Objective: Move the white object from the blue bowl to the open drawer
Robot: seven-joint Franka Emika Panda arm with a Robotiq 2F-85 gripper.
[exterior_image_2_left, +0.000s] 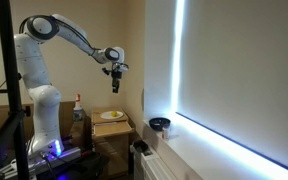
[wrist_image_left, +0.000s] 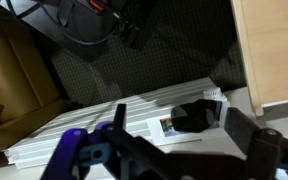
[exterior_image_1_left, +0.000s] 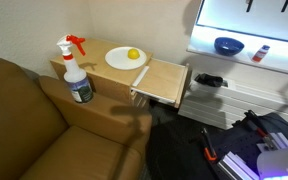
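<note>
1. In an exterior view the claw [exterior_image_2_left: 115, 79] hangs high in the air. The blue bowl [exterior_image_2_left: 159, 124] sits well below it on the sill, off toward the bright window. The white plate [exterior_image_2_left: 111, 115] lies well off to the side of the claw. The step in hand looks like the reach. It is best done by crossing until the claw is above the bowl, then dropping straight down with the jaws wide.
2. In an exterior view the blue bowl [exterior_image_1_left: 228, 45] looks dark, glossy and shallow. The white object inside it cannot be made out at this size, so it may lie low behind the rim. The open drawer [exterior_image_1_left: 162, 80], with its pale flat wood bottom, stands between plate and bowl, so the carry should be short.
3. In the wrist view the claw [wrist_image_left: 174, 165] has its fingers apart with nothing between them. The open drawer [wrist_image_left: 274, 50] lies ahead of it to the upper right. A black object [wrist_image_left: 194, 118] rests just ahead of the gap. The bowl is out of view.
</note>
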